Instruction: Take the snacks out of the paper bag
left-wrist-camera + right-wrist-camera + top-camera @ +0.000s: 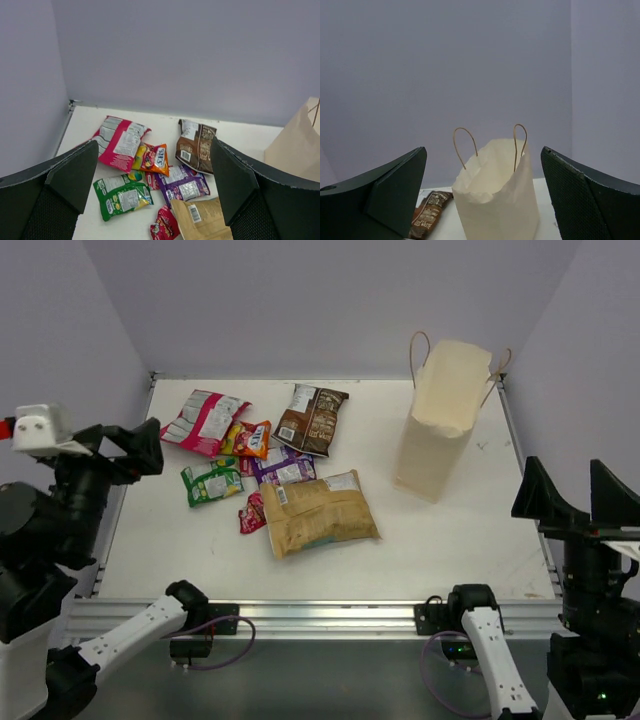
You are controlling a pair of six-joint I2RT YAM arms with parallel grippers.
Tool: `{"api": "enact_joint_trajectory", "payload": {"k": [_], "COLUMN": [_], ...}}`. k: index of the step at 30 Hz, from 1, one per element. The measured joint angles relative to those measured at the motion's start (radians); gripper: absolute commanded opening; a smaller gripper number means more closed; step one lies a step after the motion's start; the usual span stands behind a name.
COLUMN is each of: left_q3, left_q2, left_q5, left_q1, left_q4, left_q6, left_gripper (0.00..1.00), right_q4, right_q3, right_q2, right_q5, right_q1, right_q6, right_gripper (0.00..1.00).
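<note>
eight snack packets and one paper bag with two looped string handles.

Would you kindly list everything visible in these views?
paper bag: 1, cream, upright, back right
chip bag: 1, tan, flat, front centre
brown packet: 1, brown, back centre
pink-white packet: 1, pink-white, back left
orange packet: 1, orange, beside pink-white packet
purple packet: 1, purple, behind chip bag
green packet: 1, green, left of purple packet
red packet: 2, red-pink, one at chip bag's left edge, one between green and purple packets
table: 1, white, under everything
left gripper: 1, black, open, empty, left edge
right gripper: 1, black, open, empty, right edge
</note>
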Motion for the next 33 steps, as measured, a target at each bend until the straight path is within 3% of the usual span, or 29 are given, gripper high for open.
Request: {"api": "enact_joint_trajectory", "payload": {"k": [8, 15, 33], "left_q3": [-0.023, -0.104, -0.249], "left_q2": [-0.15, -0.237, -0.27], "left_q5": [-0.049, -0.08, -0.103], "left_q1": [0.0, 0.0, 0.0], "left_q4": [-0.011, -0.019, -0.009], "left_q6": [0.053, 0.06, 0.024], "left_gripper": [1.0, 1.0, 1.0], "right_q4": [0.029, 0.029, 0.027], "right_q3": [-0.111, -0.188, -0.209], "right_q2": [-0.169, -0.285, -0.29], "right_q5": [0.036, 0.065, 0.061], "right_q1": [0.134, 0.153, 0.157], "right_q6": [-0.084, -0.121, -0.104], "right_gripper": [0.99, 0.99, 0.99]}}
